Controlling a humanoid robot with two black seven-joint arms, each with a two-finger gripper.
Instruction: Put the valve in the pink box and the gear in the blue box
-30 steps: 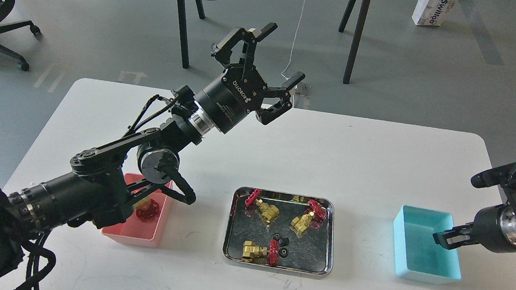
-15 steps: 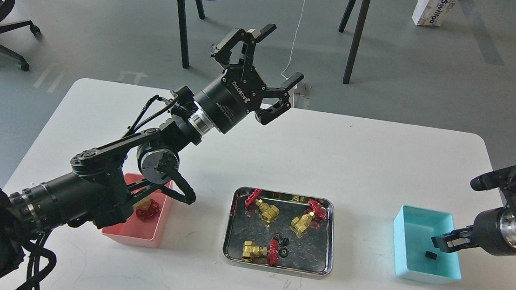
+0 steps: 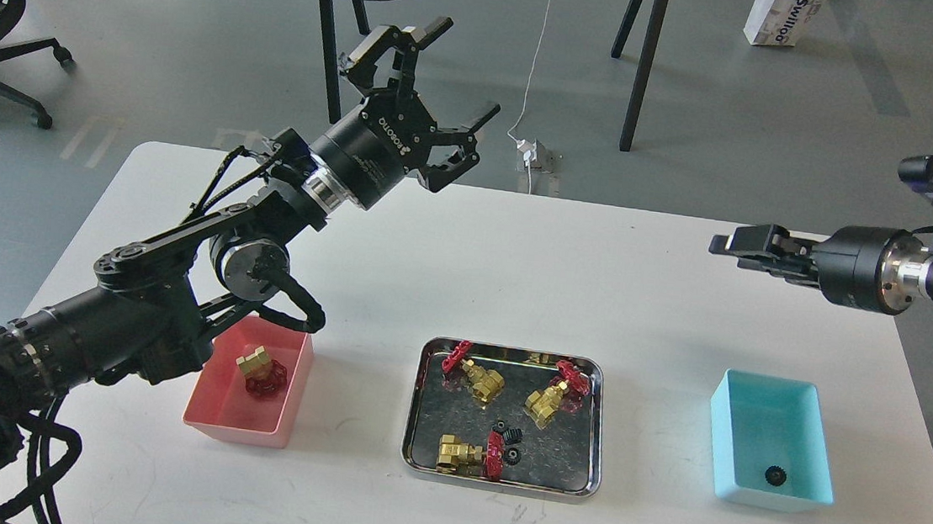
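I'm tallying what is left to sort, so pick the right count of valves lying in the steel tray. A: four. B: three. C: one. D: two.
B: the steel tray holds three brass valves with red handwheels, one at the back left, one at the back right and one at the front; a fourth valve lies in the pink box, not in the tray.

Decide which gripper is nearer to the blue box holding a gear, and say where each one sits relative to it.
Right. The right gripper hangs above the table just behind the blue box, pointing left. The left gripper is raised over the table's far edge, beyond the steel tray, jaws spread wide.
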